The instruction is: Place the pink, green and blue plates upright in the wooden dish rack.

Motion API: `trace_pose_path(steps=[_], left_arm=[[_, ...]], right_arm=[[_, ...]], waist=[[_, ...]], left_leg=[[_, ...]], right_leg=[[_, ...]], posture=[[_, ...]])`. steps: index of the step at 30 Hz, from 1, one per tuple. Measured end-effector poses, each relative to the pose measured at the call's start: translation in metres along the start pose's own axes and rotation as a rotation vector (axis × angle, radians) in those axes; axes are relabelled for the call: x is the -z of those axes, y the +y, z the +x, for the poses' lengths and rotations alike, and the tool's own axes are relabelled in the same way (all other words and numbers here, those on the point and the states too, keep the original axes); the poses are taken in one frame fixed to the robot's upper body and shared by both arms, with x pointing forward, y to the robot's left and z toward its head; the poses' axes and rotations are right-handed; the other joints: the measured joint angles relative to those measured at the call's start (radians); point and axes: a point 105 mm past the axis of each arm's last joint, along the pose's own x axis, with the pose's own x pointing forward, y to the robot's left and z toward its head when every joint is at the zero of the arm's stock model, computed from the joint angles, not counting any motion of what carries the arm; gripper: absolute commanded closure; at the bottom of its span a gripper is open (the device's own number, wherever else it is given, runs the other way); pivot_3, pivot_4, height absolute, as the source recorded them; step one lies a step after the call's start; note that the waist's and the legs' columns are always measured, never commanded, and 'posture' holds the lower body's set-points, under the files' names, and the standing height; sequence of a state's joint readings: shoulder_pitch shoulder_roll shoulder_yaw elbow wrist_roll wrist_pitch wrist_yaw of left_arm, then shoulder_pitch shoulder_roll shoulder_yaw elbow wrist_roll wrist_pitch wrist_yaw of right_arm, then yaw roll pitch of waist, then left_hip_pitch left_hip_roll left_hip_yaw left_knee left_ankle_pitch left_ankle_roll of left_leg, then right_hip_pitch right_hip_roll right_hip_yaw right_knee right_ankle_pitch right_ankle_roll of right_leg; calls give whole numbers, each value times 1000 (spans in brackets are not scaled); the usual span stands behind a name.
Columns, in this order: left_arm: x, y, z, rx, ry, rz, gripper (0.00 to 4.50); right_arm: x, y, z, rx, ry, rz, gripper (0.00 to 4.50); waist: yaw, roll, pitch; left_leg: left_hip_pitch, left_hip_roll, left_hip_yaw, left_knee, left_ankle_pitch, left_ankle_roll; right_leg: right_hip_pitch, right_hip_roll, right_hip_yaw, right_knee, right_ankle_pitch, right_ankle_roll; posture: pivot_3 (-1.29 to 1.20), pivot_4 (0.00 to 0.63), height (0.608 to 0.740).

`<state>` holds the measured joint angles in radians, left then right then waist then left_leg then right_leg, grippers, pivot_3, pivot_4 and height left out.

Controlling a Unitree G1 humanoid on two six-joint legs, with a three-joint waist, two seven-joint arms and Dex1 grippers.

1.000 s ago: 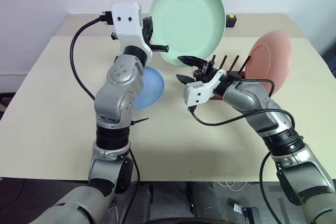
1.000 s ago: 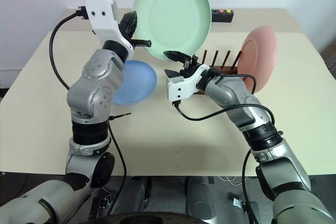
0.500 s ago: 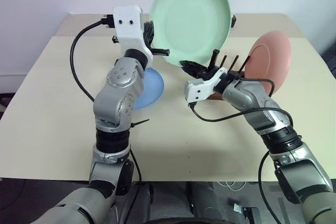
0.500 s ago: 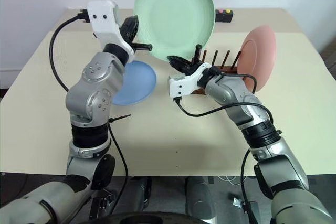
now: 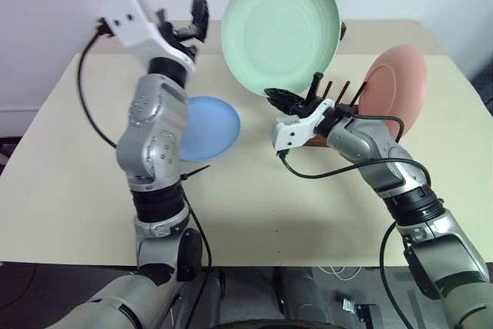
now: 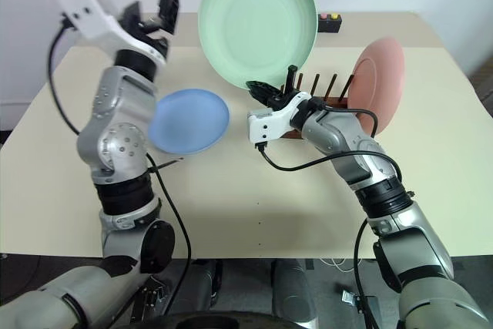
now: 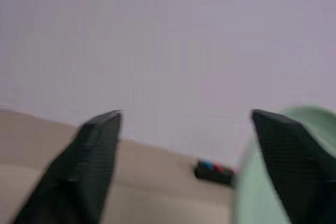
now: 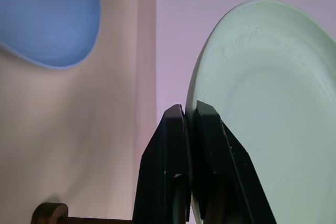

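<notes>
The left gripper point(image 5: 189, 25) is hovering above the table point(image 5: 69, 167), fingers spread wide, gripping nothing; the blue plate point(image 5: 206, 128) is lying flat; the right gripper point(image 5: 282, 99) is pinching the upright green plate's point(image 5: 281, 28) lower rim; the pink plate point(image 5: 397, 90) is standing in the rack point(image 5: 333, 94).

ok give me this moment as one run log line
left gripper: open, clear of green plate | right gripper: shut on green plate's lower rim | pink plate: upright in wooden dish rack | blue plate: on table
</notes>
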<state>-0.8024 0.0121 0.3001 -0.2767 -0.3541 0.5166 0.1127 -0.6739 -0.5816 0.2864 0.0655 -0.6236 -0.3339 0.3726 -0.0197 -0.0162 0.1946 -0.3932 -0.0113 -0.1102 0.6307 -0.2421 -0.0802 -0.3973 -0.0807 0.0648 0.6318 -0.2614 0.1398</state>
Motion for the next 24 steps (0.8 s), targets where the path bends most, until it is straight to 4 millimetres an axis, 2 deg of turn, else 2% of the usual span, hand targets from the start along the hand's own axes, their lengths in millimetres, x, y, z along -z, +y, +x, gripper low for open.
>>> trace_pose_path(steps=[3,6,8,11,14,18,21,24], left_arm=[[-18,32,1,-80,-55,76,30],[-15,50,-2,-92,-21,184,30],[2,58,-7,-61,65,273,30],[40,67,-18,-4,229,328,30],[68,67,-33,60,334,335,30],[79,52,-39,166,367,333,30],[105,36,-65,361,467,420,30],[132,23,-91,504,576,425,30]], right_arm=[[6,-15,-6,61,-2,73,4500],[10,-30,-12,117,-20,187,4500],[11,-42,-18,148,-40,283,4500],[14,-63,-31,202,-77,486,4500],[14,-77,-49,225,-145,757,4500],[19,-92,-69,249,-204,1028,4500],[23,-91,-89,229,-238,1248,4500],[32,-82,-99,229,-212,1396,4500]], waist=[[1,0,0],[3,0,0],[3,0,0],[3,0,0],[2,0,0],[3,0,0],[3,1,0],[2,1,0]], left_leg=[[0,0,0,0,0,0],[0,0,0,0,0,0],[0,0,0,0,0,0],[0,0,-1,0,0,1],[0,0,-1,0,0,1],[0,0,-1,0,0,1],[1,0,-1,0,-1,2],[0,0,0,0,-1,2]], right_leg=[[0,0,0,0,0,0],[1,0,0,-1,0,0],[1,0,0,0,0,0],[1,0,0,0,0,0],[1,0,0,0,0,0],[1,0,0,1,0,0],[2,0,0,0,0,-1],[1,0,0,0,0,-1]], posture=[[0,150,734],[0,150,734],[0,150,734],[0,150,734],[0,150,734],[0,150,734],[0,150,734],[0,150,734]])
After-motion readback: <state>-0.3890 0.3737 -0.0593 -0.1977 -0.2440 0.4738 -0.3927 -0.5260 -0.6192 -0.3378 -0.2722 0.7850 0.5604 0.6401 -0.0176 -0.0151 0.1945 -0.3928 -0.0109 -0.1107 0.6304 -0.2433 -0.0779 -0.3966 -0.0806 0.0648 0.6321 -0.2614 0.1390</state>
